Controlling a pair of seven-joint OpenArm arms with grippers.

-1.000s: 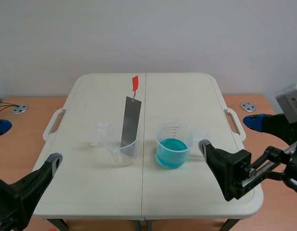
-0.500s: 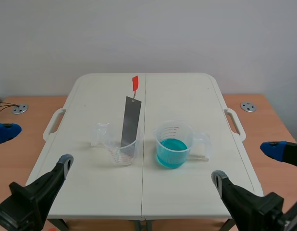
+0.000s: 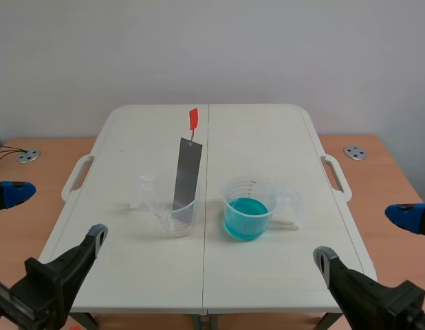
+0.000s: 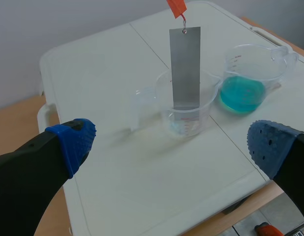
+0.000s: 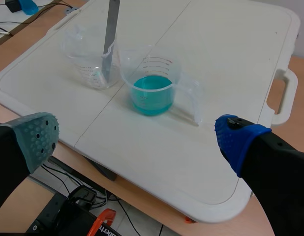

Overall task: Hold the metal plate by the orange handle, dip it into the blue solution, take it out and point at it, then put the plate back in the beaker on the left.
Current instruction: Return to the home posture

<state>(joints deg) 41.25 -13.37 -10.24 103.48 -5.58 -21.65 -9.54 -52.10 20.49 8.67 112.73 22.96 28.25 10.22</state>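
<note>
Since left claw (image 3: 54, 214) and right claw (image 3: 366, 238) gape empty, grasp step is pending; next needs pinching the orange handle (image 3: 193, 119).

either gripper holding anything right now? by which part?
Nothing is held. The left gripper and right gripper both have open fingers. The metal plate stands in the clear beaker, its orange handle untouched.
</note>
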